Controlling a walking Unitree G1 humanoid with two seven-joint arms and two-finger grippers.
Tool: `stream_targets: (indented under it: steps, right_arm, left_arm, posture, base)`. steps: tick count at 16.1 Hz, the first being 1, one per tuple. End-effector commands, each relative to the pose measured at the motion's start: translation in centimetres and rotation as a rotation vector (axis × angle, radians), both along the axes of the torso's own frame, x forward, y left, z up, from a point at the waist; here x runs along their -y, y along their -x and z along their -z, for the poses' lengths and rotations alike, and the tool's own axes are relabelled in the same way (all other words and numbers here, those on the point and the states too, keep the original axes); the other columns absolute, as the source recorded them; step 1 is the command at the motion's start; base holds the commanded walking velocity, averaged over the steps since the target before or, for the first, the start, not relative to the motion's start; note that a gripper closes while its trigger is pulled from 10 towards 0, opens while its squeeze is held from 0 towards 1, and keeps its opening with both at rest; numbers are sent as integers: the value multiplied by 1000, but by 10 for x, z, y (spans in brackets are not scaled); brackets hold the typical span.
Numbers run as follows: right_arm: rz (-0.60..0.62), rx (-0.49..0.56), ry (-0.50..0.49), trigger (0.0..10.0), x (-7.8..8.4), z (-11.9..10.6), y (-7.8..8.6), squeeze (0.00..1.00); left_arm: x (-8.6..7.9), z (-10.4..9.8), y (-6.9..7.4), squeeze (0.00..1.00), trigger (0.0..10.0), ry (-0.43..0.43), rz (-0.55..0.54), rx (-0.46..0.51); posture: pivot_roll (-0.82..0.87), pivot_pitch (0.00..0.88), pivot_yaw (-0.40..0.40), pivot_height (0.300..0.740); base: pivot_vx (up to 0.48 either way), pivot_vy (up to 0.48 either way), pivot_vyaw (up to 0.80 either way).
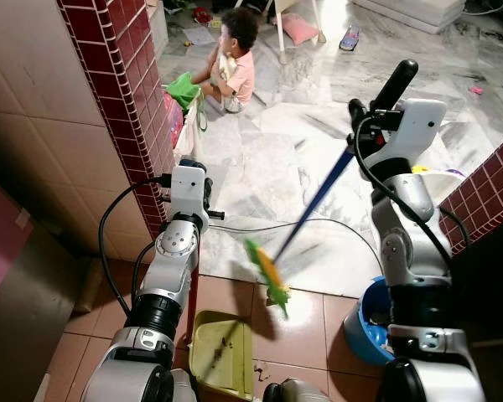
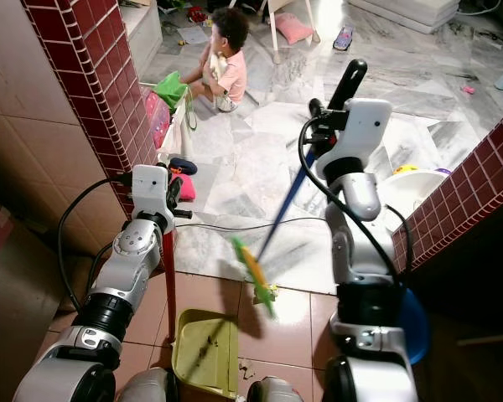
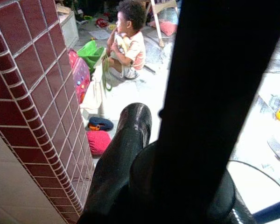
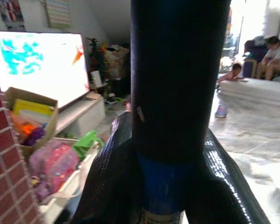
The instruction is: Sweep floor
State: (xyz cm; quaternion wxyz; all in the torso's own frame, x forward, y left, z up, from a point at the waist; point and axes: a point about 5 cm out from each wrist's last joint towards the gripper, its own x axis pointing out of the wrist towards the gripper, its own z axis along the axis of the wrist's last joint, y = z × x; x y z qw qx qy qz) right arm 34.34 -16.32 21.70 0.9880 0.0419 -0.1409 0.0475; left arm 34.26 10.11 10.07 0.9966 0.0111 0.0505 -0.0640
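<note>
My right gripper (image 1: 360,113) is shut on a broom, held high at the black top of its handle (image 4: 177,70). The blue shaft (image 1: 318,197) slants down to my left, to a green and yellow brush head (image 1: 268,272) just above the brown tiles. My left gripper (image 1: 203,188) is shut on the upright handle (image 3: 214,93) of a dustpan; the handle's red lower part (image 2: 169,285) runs down to the yellow-green pan (image 1: 222,352) on the floor by my feet. Dark bits lie in the pan. The brush head hangs a little beyond the pan's right side.
A red-tiled wall corner (image 1: 126,92) stands close on my left, another (image 1: 486,184) on my right. A blue bucket (image 1: 369,322) sits by my right leg. A black cable (image 1: 318,222) crosses the marble floor. A child (image 1: 235,63) sits further ahead among toys.
</note>
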Motion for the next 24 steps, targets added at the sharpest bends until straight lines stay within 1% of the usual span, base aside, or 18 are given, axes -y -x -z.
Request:
stream_targets:
  steps: [1,2,3,5,6,7,9,10,11,14,15,16,17,18,19,20,21,24]
  right_arm:
    - [4,113,33,10000,1,-23,0,0]
    - [5,122,89,10000,4,-20,-2,0]
    - [4,121,106,10000,4,-18,-2,0]
    - [-12,76,112,10000,4,-3,-1,0]
    - [-56,17,110,10000,-2,16,1,0]
    - [-75,-8,103,10000,-4,24,3,0]
    - [-149,-106,69,10000,-12,50,9,0]
    - [-193,-141,62,10000,-17,59,14,0]
    - [-248,-169,52,10000,-24,66,23,0]
    - [-259,-193,41,10000,-28,71,26,0]
    - [-262,-195,29,10000,-30,70,27,0]
    - [-264,-207,-63,10000,-33,62,24,0]
    - [-267,-208,-98,10000,-34,59,22,0]
    - [-276,-216,-186,10000,-34,51,19,0]
    - [-281,-219,-221,10000,-34,48,17,0]
    - [-297,-218,-285,10000,-32,38,14,0]
    - [-304,-196,-318,10000,-28,27,9,0]
    - [-284,-77,-197,10000,-14,-4,0,0]
  left_arm:
    - [13,26,11,0,10000,52,33,-143]
    - [13,25,10,0,10000,50,34,-143]
    - [13,25,10,0,10000,49,34,-142]
    - [13,25,10,0,10000,48,30,-142]
    - [12,25,10,0,10000,46,28,-144]
    - [12,25,10,0,10000,45,27,-144]
    - [12,24,9,0,10000,38,19,-137]
    - [9,22,8,0,10000,27,-7,-122]
    - [-3,16,4,0,10000,4,-101,-63]
    - [-19,9,1,0,10000,7,-218,-9]
    - [-24,5,-1,0,10000,-7,-259,23]
    - [-30,-2,-3,0,10000,-11,-312,76]
    - [-30,-2,-3,0,10000,-12,-316,82]
    - [-29,-2,-3,0,10000,-5,-320,86]
    - [-28,-2,-3,0,10000,-6,-322,88]
    - [-26,-1,-3,0,10000,-7,-321,91]
    - [-24,-2,-3,0,10000,-9,-317,95]
    - [-23,-2,-4,0,10000,-14,-316,103]
  posture:
    - [-109,76,-44,740]
    - [-108,71,-47,740]
    - [-108,71,-47,740]
    - [-108,71,-47,740]
    - [-106,68,-48,740]
    - [-106,68,-48,740]
    - [-106,68,-48,740]
    - [-105,69,-47,740]
    - [-108,71,-45,740]
    - [-112,71,-44,740]
    - [-112,71,-44,740]
    - [-114,70,-45,740]
    - [-116,68,-44,740]
    - [-117,67,-45,740]
    - [-119,67,-45,740]
    - [-119,67,-45,740]
    - [-119,65,-45,740]
    - [-122,64,-44,740]
  base:
    - [0,0,0]
    - [0,0,0]
    - [0,0,0]
    - [0,0,0]
    - [0,0,0]
    - [0,0,0]
    - [0,0,0]
    - [0,0,0]
    - [0,0,0]
    - [0,0,0]
    - [0,0,0]
    - [0,0,0]
    - [0,0,0]
    - [0,0,0]
    - [0,0,0]
    - [0,0,0]
    - [0,0,0]
    - [0,0,0]
